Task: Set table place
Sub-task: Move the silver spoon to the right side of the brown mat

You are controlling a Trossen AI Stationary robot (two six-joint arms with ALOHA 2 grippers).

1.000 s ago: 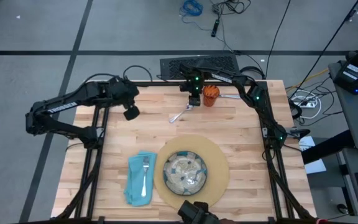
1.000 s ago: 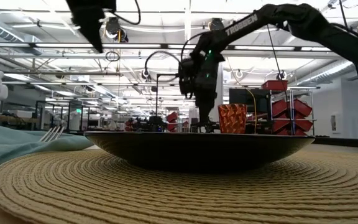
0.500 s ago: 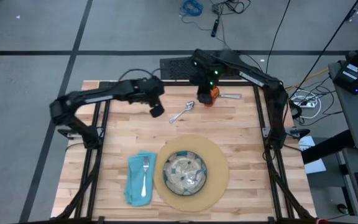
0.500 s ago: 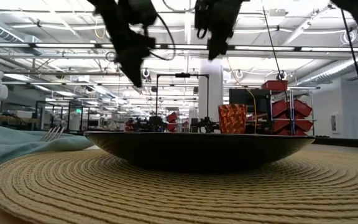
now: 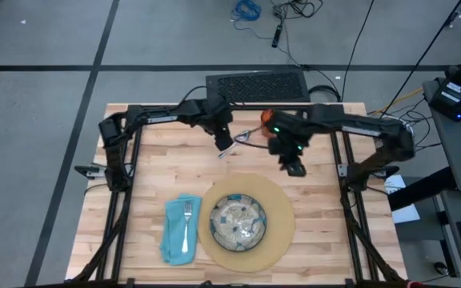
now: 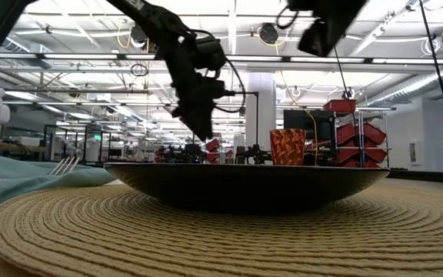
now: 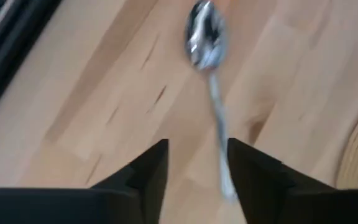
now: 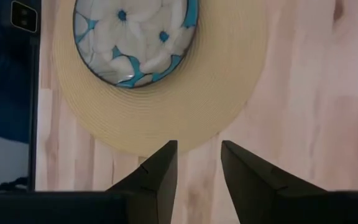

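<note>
From above, the left gripper (image 5: 225,146) hovers over the silver spoon (image 5: 232,146) at the far middle of the pale plank table (image 5: 142,192); the right gripper (image 5: 295,168) hangs between the small orange cup (image 5: 267,118) and the round tan woven placemat (image 5: 282,214) bearing the flower-patterned plate (image 5: 238,222); a silver fork (image 5: 186,224) lies on the teal cloth napkin (image 5: 178,230).

Low view: the cup stands behind the plate.

Left wrist: its fingers (image 7: 146,169) stand apart, empty, the spoon between them.

Right wrist: parted fingers (image 8: 160,168), holding nothing.
</note>
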